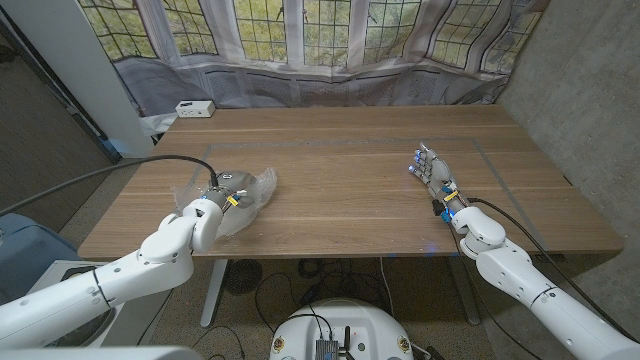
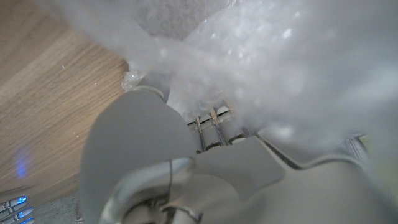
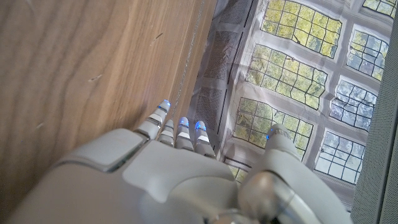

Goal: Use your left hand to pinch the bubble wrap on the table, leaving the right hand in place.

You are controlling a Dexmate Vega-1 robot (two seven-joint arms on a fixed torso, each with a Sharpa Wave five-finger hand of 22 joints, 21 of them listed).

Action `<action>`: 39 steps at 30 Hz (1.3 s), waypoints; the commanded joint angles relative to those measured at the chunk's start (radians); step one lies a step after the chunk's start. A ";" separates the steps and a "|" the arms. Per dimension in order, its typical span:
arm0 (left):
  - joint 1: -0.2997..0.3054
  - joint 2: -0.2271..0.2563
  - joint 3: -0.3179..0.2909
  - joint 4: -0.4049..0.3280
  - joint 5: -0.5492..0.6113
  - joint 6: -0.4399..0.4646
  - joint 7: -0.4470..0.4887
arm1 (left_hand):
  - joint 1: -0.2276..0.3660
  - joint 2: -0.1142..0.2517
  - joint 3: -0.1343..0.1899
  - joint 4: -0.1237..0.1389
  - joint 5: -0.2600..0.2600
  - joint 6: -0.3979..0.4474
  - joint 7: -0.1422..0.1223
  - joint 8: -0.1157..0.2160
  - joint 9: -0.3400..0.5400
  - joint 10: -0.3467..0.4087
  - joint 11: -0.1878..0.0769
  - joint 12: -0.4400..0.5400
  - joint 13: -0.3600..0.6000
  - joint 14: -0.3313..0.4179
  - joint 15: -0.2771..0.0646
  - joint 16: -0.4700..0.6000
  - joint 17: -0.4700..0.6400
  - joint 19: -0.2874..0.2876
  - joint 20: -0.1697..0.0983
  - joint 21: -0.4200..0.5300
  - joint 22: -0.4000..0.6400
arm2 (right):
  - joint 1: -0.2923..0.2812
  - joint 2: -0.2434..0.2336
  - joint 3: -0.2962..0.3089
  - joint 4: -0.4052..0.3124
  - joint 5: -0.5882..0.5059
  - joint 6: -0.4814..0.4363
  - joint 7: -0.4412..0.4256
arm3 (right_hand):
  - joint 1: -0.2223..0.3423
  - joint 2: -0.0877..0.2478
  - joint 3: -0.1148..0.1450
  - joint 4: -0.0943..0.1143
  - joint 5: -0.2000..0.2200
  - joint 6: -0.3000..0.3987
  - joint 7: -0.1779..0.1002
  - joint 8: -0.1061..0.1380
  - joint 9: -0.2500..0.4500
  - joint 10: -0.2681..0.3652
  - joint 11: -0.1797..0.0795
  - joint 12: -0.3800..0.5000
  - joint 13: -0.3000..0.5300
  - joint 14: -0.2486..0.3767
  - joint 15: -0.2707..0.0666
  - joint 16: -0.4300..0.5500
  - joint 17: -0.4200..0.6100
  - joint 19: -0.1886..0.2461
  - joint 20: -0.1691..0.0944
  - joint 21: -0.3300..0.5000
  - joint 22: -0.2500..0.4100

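Left robot hand working the bubble wrap at the lower left of the desk; right robot hand parked.

The desk (image 1: 340, 150) spans the frame. The bubble wrap (image 1: 255, 190) lies crumpled at its lower left, and the left robot hand (image 1: 222, 198) is buried in it; whether a fold is truly pinched I cannot tell. A good pinch probably traps one thin layer between thumb and fingertip. The right robot hand (image 1: 432, 170), center right, holds nothing, fingers extended, and should stay put.

Left hand (image 1: 222, 197) reaches forward; right hand (image 1: 433, 172) stands on edge (fingers extended, apart).
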 commanded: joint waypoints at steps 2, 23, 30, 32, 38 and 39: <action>-0.014 0.008 0.013 -0.006 0.029 0.018 -0.055 | -0.071 -0.002 -0.029 0.025 -0.009 -0.064 -0.014 -0.002 -0.004 -0.068 0.008 -0.001 -0.007 -0.081 0.025 -0.007 -0.005 -0.063 0.040 -0.038 0.000 | 0.005 0.001 -0.003 0.010 0.002 0.002 0.010 | 0.014 0.000 -0.001 -0.002 -0.001 0.004 0.006 0.002 0.004 0.008 0.001 -0.003 0.005 0.003 0.004 0.001 0.004 0.006 0.003 0.000 0.004; 0.059 0.013 -0.074 -0.013 -0.053 -0.030 0.027 | -0.420 -0.047 -0.166 0.129 -0.005 -0.422 -0.020 -0.001 -0.021 -0.378 0.027 0.017 -0.079 -0.403 0.105 0.003 -0.014 -0.357 0.110 -0.210 0.002 | 0.004 0.001 -0.004 0.015 0.006 0.003 0.016 | 0.014 0.000 -0.002 -0.002 -0.001 0.004 0.005 0.002 0.004 0.010 0.000 -0.002 0.005 0.004 0.004 0.001 0.004 0.005 0.003 0.000 0.004; 0.079 0.018 -0.101 -0.013 -0.104 -0.045 0.061 | -0.509 -0.061 -0.205 0.168 -0.002 -0.412 -0.008 0.013 -0.022 -0.379 0.038 0.026 -0.088 -0.406 0.110 0.010 -0.012 -0.379 0.111 -0.211 0.004 | 0.005 0.001 -0.005 0.014 0.009 -0.002 0.017 | 0.014 0.000 -0.003 -0.001 -0.001 0.004 0.005 0.002 0.004 0.012 0.001 -0.002 0.005 0.004 0.004 0.001 0.004 0.005 0.004 0.000 0.004; 0.094 0.018 -0.122 -0.011 -0.139 -0.065 0.083 | -0.549 -0.064 -0.222 0.188 0.001 -0.397 -0.005 0.019 -0.022 -0.368 0.042 0.032 -0.092 -0.398 0.113 0.014 -0.012 -0.383 0.110 -0.209 0.004 | 0.006 0.001 -0.006 0.014 0.009 -0.003 0.018 | 0.014 0.000 -0.003 -0.001 -0.001 0.004 0.005 0.002 0.004 0.011 0.001 -0.002 0.005 0.004 0.004 0.001 0.004 0.005 0.004 0.000 0.004; 0.138 0.019 -0.175 -0.001 -0.222 -0.124 0.155 | -0.619 -0.065 -0.249 0.221 0.007 -0.384 -0.001 0.021 -0.023 -0.351 0.046 0.041 -0.100 -0.378 0.114 0.022 -0.011 -0.382 0.109 -0.204 0.006 | 0.009 0.001 -0.009 0.018 0.007 -0.001 0.024 | 0.014 0.000 -0.003 -0.001 -0.001 0.004 0.005 0.002 0.004 0.012 0.001 -0.002 0.005 0.004 0.004 0.001 0.004 0.005 0.003 0.000 0.004; 0.147 0.019 -0.186 0.000 -0.237 -0.135 0.169 | -0.623 -0.065 -0.251 0.223 0.007 -0.384 -0.001 0.021 -0.023 -0.349 0.046 0.042 -0.100 -0.378 0.114 0.022 -0.011 -0.381 0.109 -0.204 0.006 | 0.009 0.002 -0.009 0.016 0.009 -0.005 0.020 | 0.014 0.000 -0.003 -0.001 -0.001 0.004 0.005 0.002 0.004 0.012 0.001 -0.002 0.005 0.004 0.003 0.001 0.004 0.005 0.003 0.000 0.004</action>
